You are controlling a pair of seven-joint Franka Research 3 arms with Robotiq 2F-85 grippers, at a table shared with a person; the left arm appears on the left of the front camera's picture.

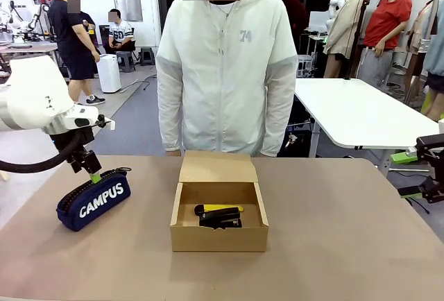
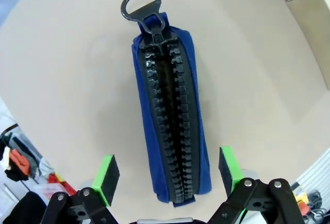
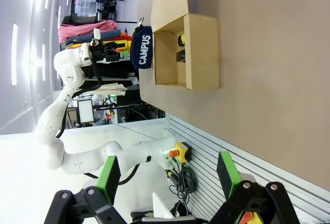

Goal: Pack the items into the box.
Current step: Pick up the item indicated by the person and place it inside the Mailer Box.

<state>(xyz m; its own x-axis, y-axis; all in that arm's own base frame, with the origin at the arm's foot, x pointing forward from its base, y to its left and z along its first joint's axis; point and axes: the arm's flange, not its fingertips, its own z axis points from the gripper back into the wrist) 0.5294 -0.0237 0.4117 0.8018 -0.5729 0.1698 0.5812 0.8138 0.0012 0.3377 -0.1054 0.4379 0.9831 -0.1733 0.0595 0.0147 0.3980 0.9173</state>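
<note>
1. The left fingers [image 1: 95, 175] are spread wide and hold nothing. They hang over the middle of the pencil case [image 1: 94, 200], which lies on the bench [image 1: 347, 245] at 9 o'clock from the box [image 1: 218, 237], well apart from it.
2. In the left wrist view the pencil case [image 2: 170, 110] runs from 6 to 12 o'clock, zip up, with its ring pull at 12. The left fingers [image 2: 107, 175] flank its near end at 7 and 5 o'clock, with a gap on each side.
3. The front view shows the white "CAMPUS" lettering on the case's side. From there I cannot tell whether the pads touch the fabric.
4. The box stands open at the bench's middle, its flap up at 12 o'clock. The utility knife [image 1: 218, 209] and the black stapler-like object [image 1: 220, 221] lie inside, touching.
5. The right fingers [image 1: 406, 157] sit at the 3 o'clock edge, wide and empty.
6. In the right wrist view the right fingers [image 3: 109, 178] frame nothing. The box [image 3: 202, 53] and pencil case [image 3: 142, 48] lie far off at 12 o'clock.
</note>
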